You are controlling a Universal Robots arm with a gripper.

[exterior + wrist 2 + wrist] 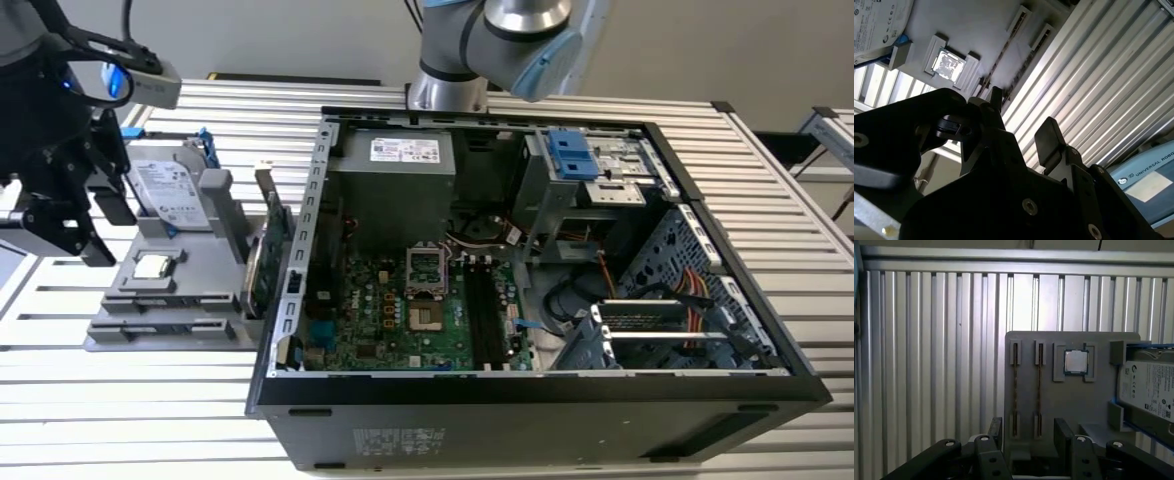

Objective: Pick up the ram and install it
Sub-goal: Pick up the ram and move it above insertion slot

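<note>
Reaching to grasp, I judge: the gripper [1028, 429] hovers spread and empty over the gray holder [1074, 405]. There the ram [1039, 390] stands on edge in a slot at the end away from the hard drive [1149, 390] (a twin stick [1015, 390] just beside). Grasping calls for centring on one thin edge. The processor chip [1075, 361] sits near, and the open computer case [534, 390] is well apart.
</note>
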